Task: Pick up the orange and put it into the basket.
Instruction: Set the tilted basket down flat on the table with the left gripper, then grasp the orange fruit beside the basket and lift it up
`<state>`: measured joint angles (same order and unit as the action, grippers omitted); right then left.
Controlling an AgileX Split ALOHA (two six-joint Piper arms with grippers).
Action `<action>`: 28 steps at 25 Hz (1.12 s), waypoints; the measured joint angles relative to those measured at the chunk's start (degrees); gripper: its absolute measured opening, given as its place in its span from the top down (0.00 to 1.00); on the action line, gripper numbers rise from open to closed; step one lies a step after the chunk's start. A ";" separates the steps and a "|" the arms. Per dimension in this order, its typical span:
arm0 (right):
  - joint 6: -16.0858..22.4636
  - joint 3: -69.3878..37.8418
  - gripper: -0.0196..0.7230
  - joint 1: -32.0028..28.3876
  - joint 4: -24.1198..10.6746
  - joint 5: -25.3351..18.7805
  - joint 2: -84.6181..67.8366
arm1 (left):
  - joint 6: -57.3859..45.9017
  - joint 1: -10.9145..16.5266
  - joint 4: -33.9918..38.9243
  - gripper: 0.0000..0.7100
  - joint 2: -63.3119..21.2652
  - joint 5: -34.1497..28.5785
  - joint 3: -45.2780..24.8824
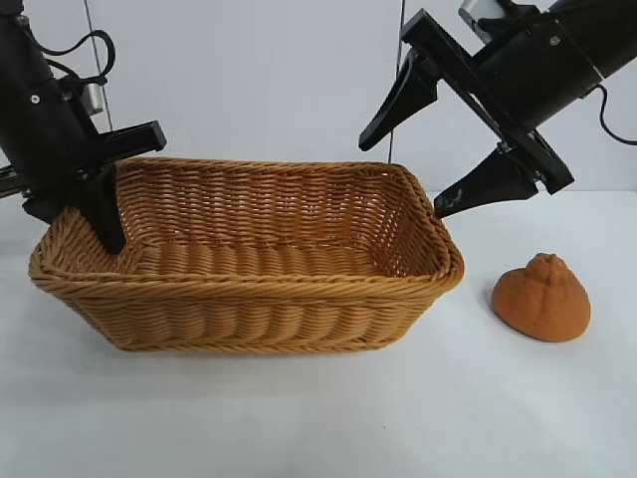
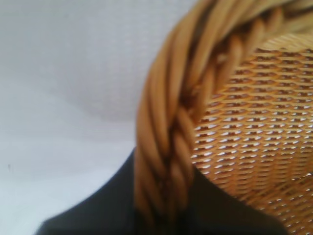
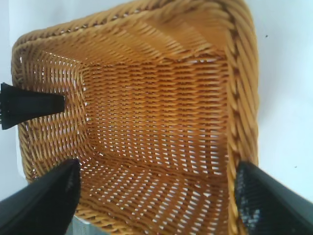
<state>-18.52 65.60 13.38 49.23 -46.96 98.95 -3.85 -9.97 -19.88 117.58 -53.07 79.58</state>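
Claw work first: the left claw point(image 1: 107, 231) is at the basket's point(image 1: 249, 289) left end, its dark fingers point(image 2: 112, 205) nearly pressed together astride the braided rim, one finger inside the wall and one outside. That reads as a pinch on the rim, most likely to steady the basket while the other arm does the carrying. The right claw point(image 1: 413, 169) hangs above the basket's right end, spread wide and holding nothing, angled down toward the basket's inside; its wrist view looks straight into the bare woven floor.

The orange point(image 1: 541, 297) sits on the white desk point(image 1: 318, 418) just beside the basket's right end, apart from it, knob upward, and lower right of the right claw. It is untouched, so the pick is not yet done.

Between the right claw and the orange nothing stands; the nearest obstacle is the basket's right rim, which the claw must clear when moving outward and down, and again when bringing the fruit back over.
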 joint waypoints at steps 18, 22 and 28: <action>0.00 0.00 0.18 0.00 0.00 -0.57 0.00 | 1.03 0.00 -0.34 0.10 -0.45 -0.64 0.84; 0.00 0.00 0.18 0.00 0.00 -0.57 0.00 | 1.24 0.00 3.90 0.08 -4.57 -3.95 4.66; 0.00 0.00 0.18 0.00 0.00 -0.57 0.00 | 1.66 2.13 11.24 0.08 -7.30 -11.41 13.39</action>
<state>-18.52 65.60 13.38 49.23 -47.53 98.95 -2.18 -7.84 -8.64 110.28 -64.48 92.98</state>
